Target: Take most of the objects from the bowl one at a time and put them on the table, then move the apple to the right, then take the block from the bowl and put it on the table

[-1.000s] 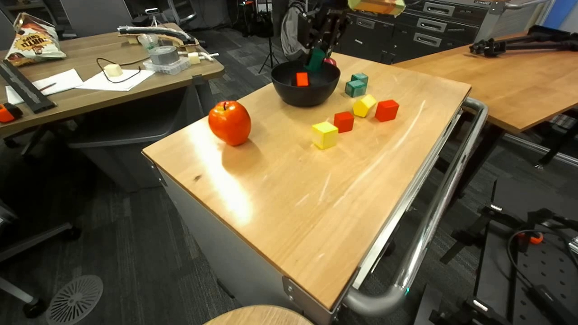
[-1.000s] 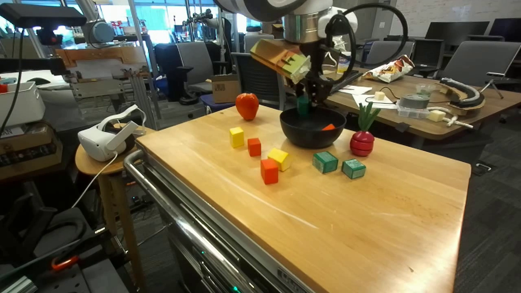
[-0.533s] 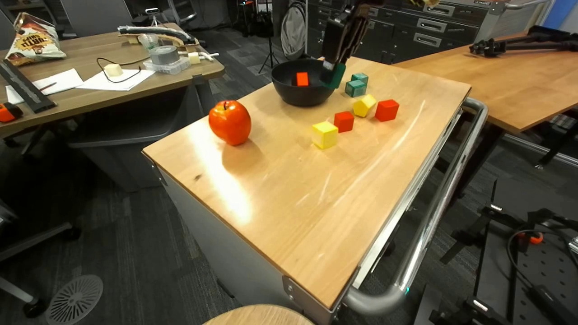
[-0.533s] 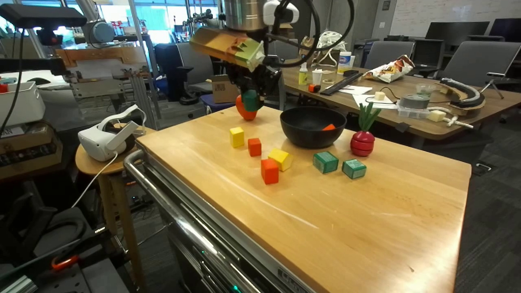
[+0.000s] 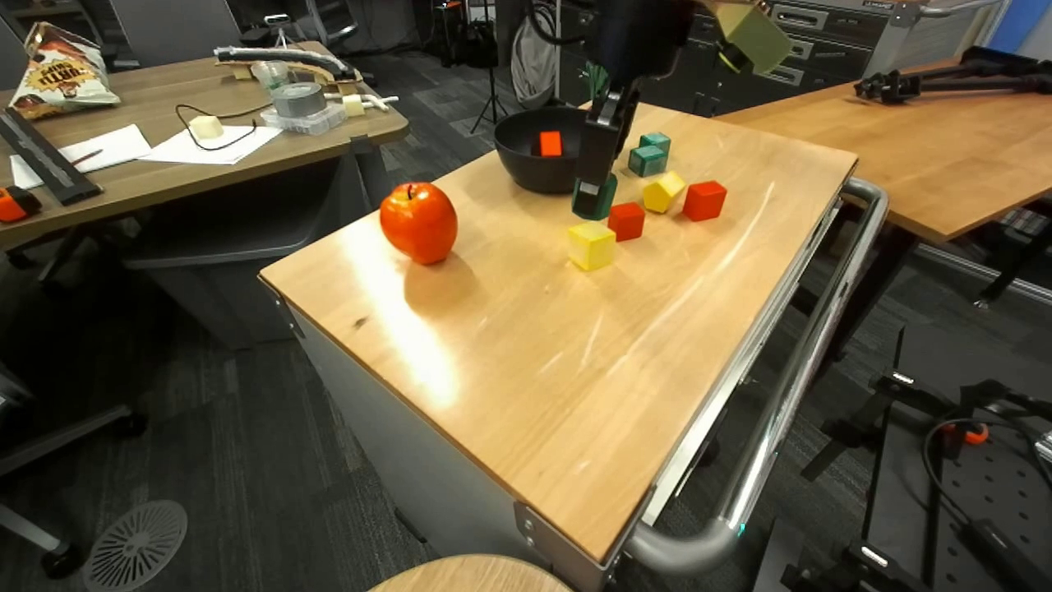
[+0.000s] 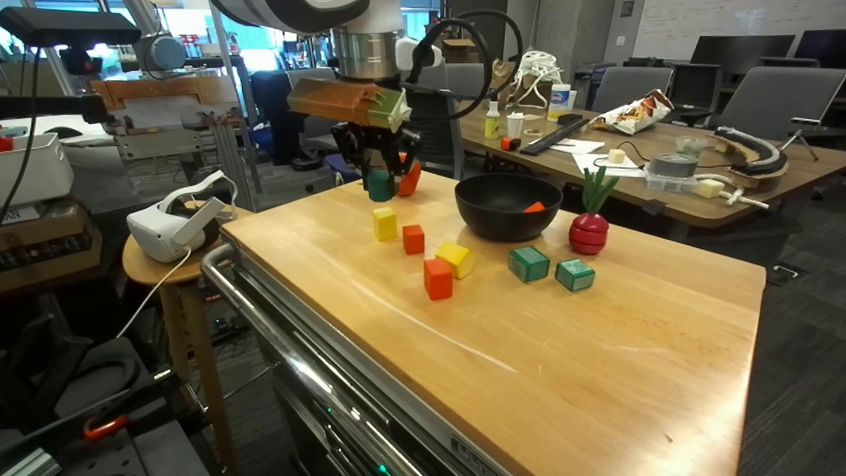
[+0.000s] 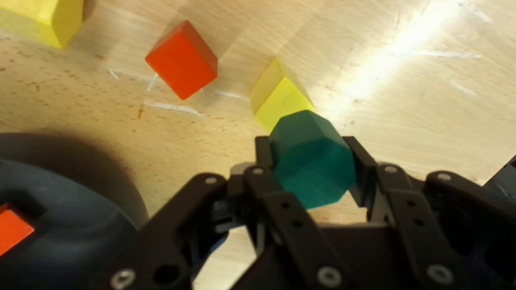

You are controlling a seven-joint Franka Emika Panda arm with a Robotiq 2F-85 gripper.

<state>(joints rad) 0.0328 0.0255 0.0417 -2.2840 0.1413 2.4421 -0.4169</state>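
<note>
Green block [image 7: 310, 173] just carried out of bowl [image 6: 509, 225]; my pincer [image 7: 311, 155] clamps it from both sides, over counter [image 7: 423, 133], near yellow block [image 7: 282, 98]. Red block [image 5: 550, 144] in bowl beside pincer; apple [image 5: 418, 224] well apart. Release likely next, I judge, then apple.

In both exterior views the red-orange apple [image 5: 418, 224] stands left of the black bowl [image 5: 538, 177], a red block [image 5: 550, 144] inside; a green block [image 6: 380, 186] hangs gripped.

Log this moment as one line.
jaws: shut on green block, above table | bowl: red block inside | apple: on table | placing: pending
</note>
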